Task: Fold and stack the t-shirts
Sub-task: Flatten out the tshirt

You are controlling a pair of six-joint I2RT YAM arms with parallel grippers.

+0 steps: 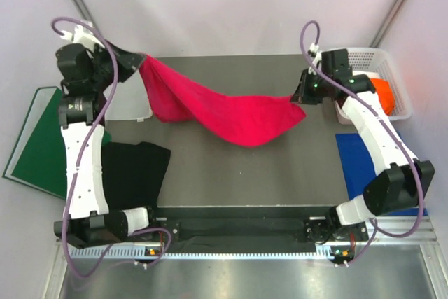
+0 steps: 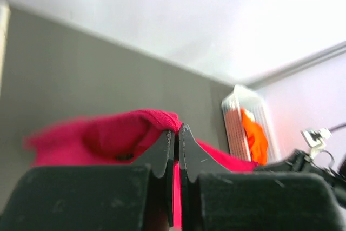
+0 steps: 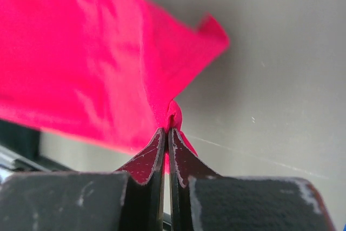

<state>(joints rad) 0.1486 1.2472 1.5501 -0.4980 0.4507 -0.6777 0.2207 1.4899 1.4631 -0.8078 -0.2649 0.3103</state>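
**Crimson-pink t-shirt (image 1: 224, 113) held up at 2 ends**

Sags in mid over table (image 1: 245, 173). L gripper (image 1: 140, 61) clamped on one end above table's far-left corner. R gripper (image 1: 297, 96) pinches other end nr table's far-right edge. Black t-shirt (image 1: 136, 169) on table's near-left. Orange t-shirt (image 1: 383, 92) in basket (image 1: 364, 54) off table's far-right.

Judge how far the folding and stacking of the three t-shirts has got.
Done, apparently: the black t-shirt lies flat beside the left arm. In hand: the pink t-shirt hangs stretched between the left tool and right tool, both shut on it, not yet folded. Left: the orange t-shirt sits in the white basket; nothing is stacked.
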